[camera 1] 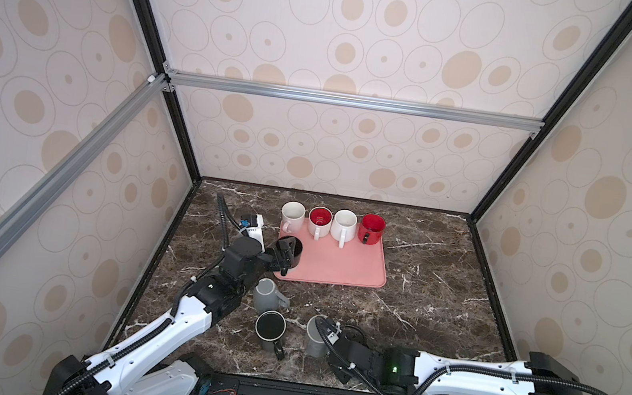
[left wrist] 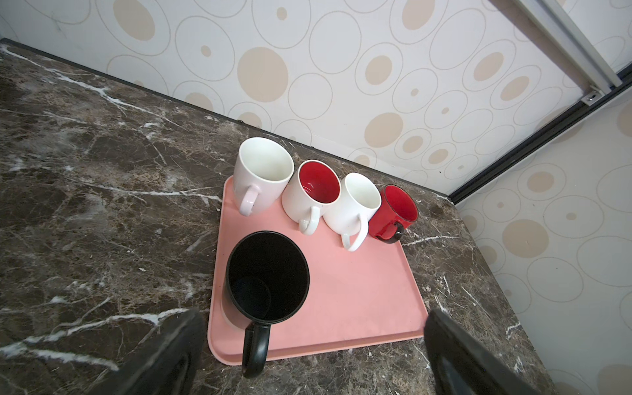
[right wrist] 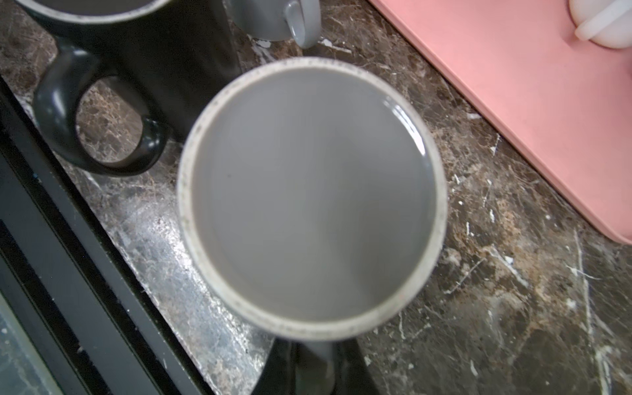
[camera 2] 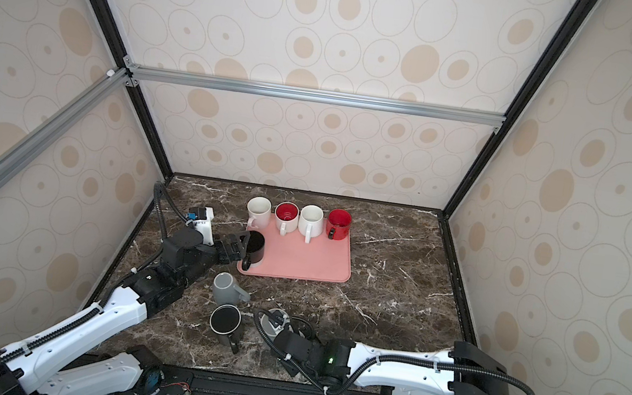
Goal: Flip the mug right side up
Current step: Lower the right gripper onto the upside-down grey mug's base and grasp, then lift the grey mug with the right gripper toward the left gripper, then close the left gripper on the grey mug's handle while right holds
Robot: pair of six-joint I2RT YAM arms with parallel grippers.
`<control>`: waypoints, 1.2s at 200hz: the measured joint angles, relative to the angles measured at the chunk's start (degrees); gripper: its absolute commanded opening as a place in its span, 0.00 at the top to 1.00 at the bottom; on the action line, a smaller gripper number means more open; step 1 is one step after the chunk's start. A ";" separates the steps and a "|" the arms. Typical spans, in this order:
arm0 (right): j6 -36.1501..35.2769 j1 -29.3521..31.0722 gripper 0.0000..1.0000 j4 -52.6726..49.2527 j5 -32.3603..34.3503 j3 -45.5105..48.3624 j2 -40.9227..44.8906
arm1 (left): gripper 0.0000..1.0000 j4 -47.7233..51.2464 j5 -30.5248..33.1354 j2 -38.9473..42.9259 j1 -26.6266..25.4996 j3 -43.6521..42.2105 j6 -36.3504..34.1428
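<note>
A grey mug (camera 1: 314, 335) (camera 2: 270, 323) stands upside down near the table's front edge. Its flat base with a pale unglazed ring (right wrist: 311, 195) faces up and fills the right wrist view. My right gripper (camera 1: 332, 335) (right wrist: 313, 364) is shut on the mug's handle (right wrist: 316, 359), one dark finger on each side. My left gripper (camera 1: 284, 256) (left wrist: 313, 325) is open at the near left corner of the pink tray (camera 1: 342, 267) (left wrist: 359, 290). A black mug (camera 1: 292, 249) (left wrist: 268, 277) stands upright just ahead of it, untouched, handle toward the fingers.
Several white and red mugs (camera 1: 344, 224) stand upright along the tray's back edge. Left of the held mug are another upside-down grey mug (camera 1: 266, 294) (right wrist: 270, 17) and an upside-down black mug (camera 1: 270, 326) (right wrist: 136, 37). The table's black front rail (right wrist: 68, 273) runs close by.
</note>
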State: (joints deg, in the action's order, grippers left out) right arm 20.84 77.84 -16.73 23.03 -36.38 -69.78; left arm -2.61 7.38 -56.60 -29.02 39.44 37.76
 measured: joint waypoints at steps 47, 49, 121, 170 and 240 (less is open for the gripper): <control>2.29 -3.06 1.00 -3.45 0.24 3.23 7.63 | 0.01 -1.22 -1.14 -0.92 0.00 -0.04 0.48; 2.32 -3.28 1.00 -3.56 0.24 3.37 8.02 | 0.01 -1.29 -1.20 -0.96 0.00 -0.04 0.50; 1.73 -14.86 1.00 -5.75 -1.09 4.50 19.43 | 0.01 -6.08 -5.95 -1.90 0.02 -2.64 3.28; 0.72 -24.70 1.00 -1.20 -8.63 0.85 18.23 | 0.01 -13.53 -11.54 -2.86 0.02 -5.05 5.81; 2.40 -34.05 1.00 13.94 -18.29 -10.40 9.97 | 0.04 -29.81 -21.31 -5.16 0.04 -8.28 11.67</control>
State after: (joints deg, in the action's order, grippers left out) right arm 23.24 43.79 -2.79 4.73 -46.78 -59.81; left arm -32.42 -13.93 -61.76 -28.97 31.16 49.43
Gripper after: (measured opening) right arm 0.150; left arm 0.973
